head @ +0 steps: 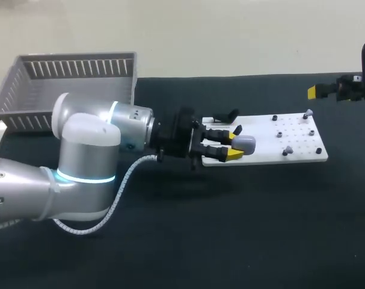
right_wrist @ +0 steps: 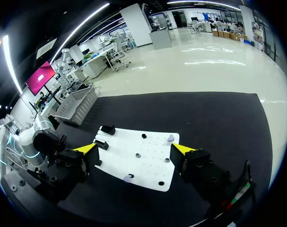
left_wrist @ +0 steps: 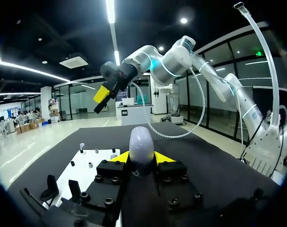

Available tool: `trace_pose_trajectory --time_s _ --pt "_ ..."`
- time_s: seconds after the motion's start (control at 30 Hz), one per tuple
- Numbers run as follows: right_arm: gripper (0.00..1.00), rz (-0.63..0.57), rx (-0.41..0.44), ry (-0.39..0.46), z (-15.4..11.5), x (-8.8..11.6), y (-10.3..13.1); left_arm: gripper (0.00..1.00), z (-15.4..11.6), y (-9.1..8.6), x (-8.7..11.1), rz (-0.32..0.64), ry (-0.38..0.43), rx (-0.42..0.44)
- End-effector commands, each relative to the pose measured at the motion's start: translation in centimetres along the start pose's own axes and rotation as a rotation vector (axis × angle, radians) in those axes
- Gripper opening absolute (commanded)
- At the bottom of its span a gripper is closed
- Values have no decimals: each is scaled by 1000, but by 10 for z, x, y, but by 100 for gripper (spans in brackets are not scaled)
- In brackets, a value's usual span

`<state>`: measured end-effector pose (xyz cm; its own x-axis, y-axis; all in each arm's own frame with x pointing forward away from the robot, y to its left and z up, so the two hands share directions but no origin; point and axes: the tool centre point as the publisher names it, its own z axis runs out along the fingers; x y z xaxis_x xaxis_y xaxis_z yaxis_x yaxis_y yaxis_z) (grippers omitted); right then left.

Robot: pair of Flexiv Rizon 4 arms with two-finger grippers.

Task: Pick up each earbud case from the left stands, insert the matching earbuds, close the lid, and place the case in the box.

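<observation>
Black surfacing covers the table (head: pixel 242 229). In the head view a white board (head: pixel 302 158) lies right of the middle and a grey slatted box (head: pixel 74 75) stands at the far left corner. The left arm comes in from the left, and its left gripper (head: pixel 235 143) lies over the board's left end. Its yellow tips are pressed against opposite sides of a pale grey earbud case (head: pixel 246 143), which it holds just above the board. A black stand (head: pixel 230 114) is just beyond the case, and small grey earbuds (head: pixel 308 112) sit on pegs toward the board's right end. The right gripper (head: pixel 314 91) hangs at the far right edge, well apart from the board. In the left wrist view the earbud case (left_wrist: pixel 142 144) stands upright between the fingertips (left_wrist: pixel 122 157) of the left gripper (left_wrist: pixel 142 158), touched from both sides. The white board (left_wrist: pixel 86 165) lies beside and under the gripper, and the right gripper (left_wrist: pixel 103 94) is raised ahead of it. In the right wrist view the right gripper (right_wrist: pixel 134 148) is spread wide with nothing between its fingers. The white board (right_wrist: pixel 148 161) lies below and ahead of it, an earbud (right_wrist: pixel 170 138) sits near one tip, and black stands (right_wrist: pixel 107 129) are at the board's far end. The left arm (right_wrist: pixel 39 139) is beside the board and the box (right_wrist: pixel 77 101) lies beyond it.
</observation>
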<state>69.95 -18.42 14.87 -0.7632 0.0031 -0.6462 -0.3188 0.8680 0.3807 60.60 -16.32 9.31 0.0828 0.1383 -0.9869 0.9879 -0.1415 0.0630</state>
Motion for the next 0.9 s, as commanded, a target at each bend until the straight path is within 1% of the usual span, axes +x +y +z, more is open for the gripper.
trace_pose_trajectory --time_s 0.03,0.57,0.73,0.8,0.9 --pt "100 0 1 0 -1 0 0 0 -2 0 2 3 -12 0" --pt "100 0 1 0 -1 0 0 0 -4 -1 3 -2 -5 -5" --pt "100 -60 20 12 -17 30 20 0 -4 -1 3 -2 -5 -5" --pt "100 -67 -9 4 -25 40 30 0 -4 -1 3 -2 -5 -5" --pt "100 -100 -32 6 -40 55 50 0 -4 -1 3 -2 -5 -5"
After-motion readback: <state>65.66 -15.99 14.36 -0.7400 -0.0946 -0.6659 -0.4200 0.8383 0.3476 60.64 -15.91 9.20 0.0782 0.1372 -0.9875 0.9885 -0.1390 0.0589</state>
